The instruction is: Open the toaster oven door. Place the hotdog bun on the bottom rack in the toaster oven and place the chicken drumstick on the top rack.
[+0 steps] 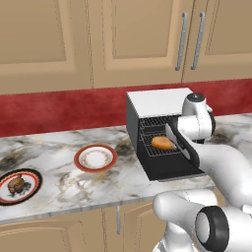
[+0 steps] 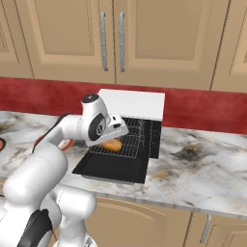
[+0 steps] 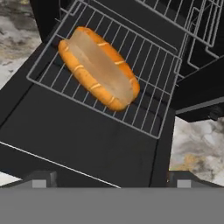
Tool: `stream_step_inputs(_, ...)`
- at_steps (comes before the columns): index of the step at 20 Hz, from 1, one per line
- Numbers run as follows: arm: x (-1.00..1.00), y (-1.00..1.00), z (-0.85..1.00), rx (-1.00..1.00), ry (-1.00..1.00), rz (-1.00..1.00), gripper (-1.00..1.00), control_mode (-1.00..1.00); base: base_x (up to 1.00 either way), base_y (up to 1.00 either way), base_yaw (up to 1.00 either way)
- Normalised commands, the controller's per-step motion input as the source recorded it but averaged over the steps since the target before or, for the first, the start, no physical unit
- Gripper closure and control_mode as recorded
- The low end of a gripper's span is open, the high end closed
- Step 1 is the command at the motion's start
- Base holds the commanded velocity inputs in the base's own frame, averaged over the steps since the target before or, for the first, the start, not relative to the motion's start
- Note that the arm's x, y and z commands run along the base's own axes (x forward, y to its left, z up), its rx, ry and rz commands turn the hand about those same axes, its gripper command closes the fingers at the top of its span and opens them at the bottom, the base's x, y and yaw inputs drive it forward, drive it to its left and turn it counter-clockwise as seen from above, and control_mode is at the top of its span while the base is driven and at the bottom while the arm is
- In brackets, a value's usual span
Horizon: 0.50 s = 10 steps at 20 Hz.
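The boxy black toaster oven (image 1: 147,123) with a flat white top is seen standing on the marbled grey-and-white bench (image 1: 64,167), against a red backsplash and below tan wooden cabinets. Its flat black rectangular door (image 2: 113,168) is folded down and lies level in front of the oven mouth. The lower thin light grey wire grid shelf, the bottom rack (image 3: 144,109), is drawn part-way out over the lowered door, and the small oblong golden-orange hotdog bun (image 3: 98,68) is laid on it, slanted across the wires. The upper wire grid shelf, the top rack (image 3: 175,22), is seen above and behind it, with nothing visible on it.

The two-finger tool (image 3: 111,177) of the white arm is held just in front of the oven, above the lowered door and pointed at the bun. Its dark fingertips (image 3: 41,180) are set wide apart at the lower corners of the hand view, and nothing is held between them; the bun is not touched.

The small lumpy dark brown chicken drumstick (image 1: 16,184) is found well apart from the oven, on a round white plate with a dark red-edged rim (image 1: 34,189) at the far left of the bench. A second round plate with an orange-red rim (image 1: 96,158) is placed between that plate and the oven.
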Motion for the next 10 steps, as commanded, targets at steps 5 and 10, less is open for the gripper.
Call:
stream_step_inputs(5,-0.02,0.34,-0.08,0.08,0.00,-0.26,-1.00,-1.00,0.00,0.00,0.00)
stream_step_inputs(10,-0.06,0.28,-0.31,0.04,0.00,-0.28,-1.00,-1.00,0.00,0.00,0.00)
